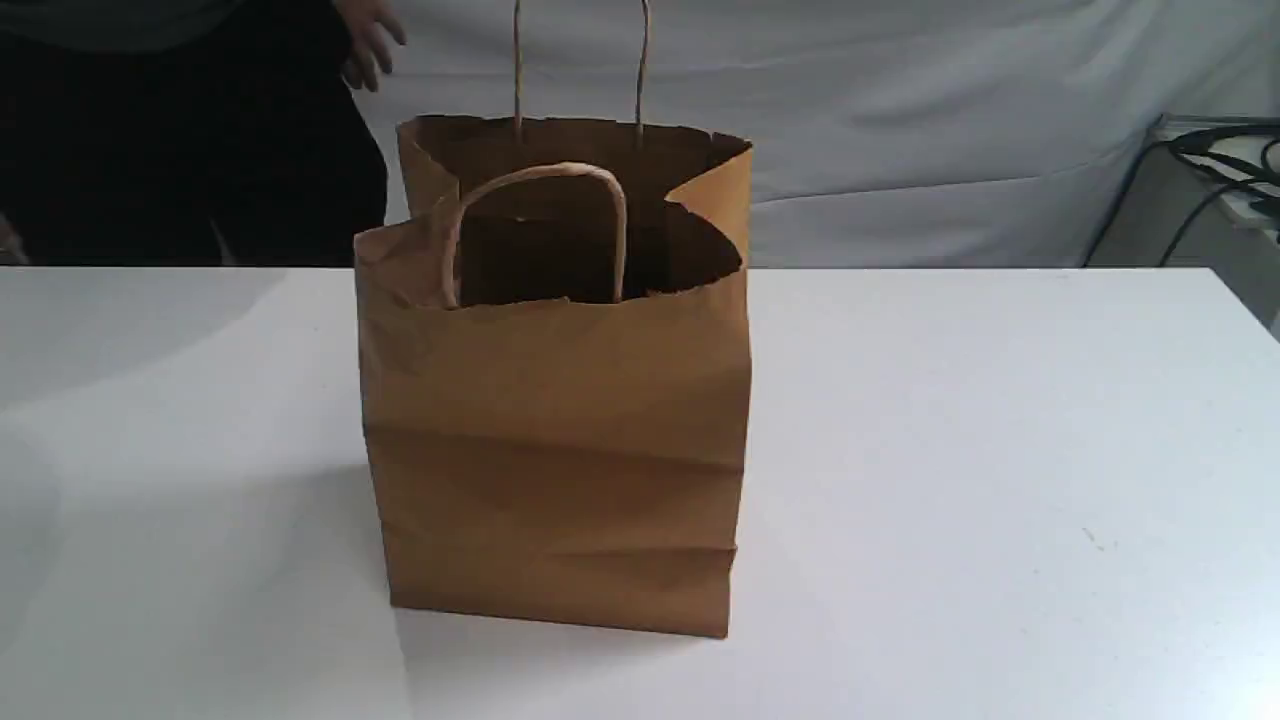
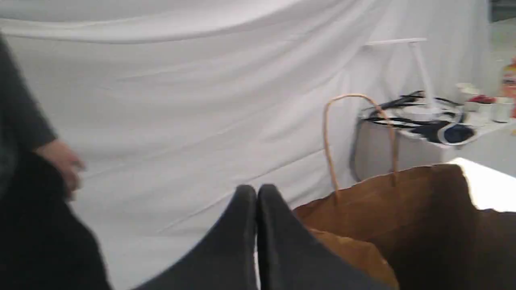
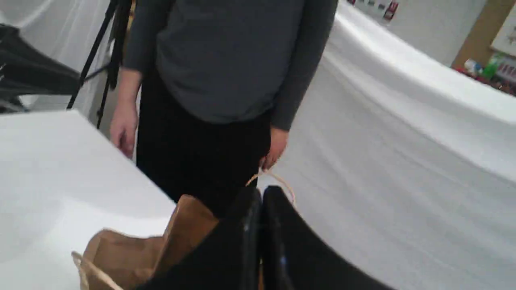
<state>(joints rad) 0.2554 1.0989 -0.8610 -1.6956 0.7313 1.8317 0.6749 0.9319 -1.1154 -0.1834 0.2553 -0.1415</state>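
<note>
A brown paper bag (image 1: 555,450) stands upright and open on the white table (image 1: 1000,480), with one twisted handle (image 1: 540,225) drooping at the front and one (image 1: 580,60) rising at the back. Neither gripper appears in the exterior view. In the left wrist view my left gripper (image 2: 256,193) is shut with nothing between its fingers, above and beside the bag's open mouth (image 2: 403,217). In the right wrist view my right gripper (image 3: 260,195) is shut and empty, above the bag (image 3: 161,249), near the rear handle (image 3: 278,181).
A person in a grey top and black trousers (image 3: 209,121) stands behind the table at the back left, hand (image 1: 365,45) hanging near the bag. A white cloth backdrop (image 1: 950,120) hangs behind. A side stand with black cables (image 1: 1220,160) sits at the far right.
</note>
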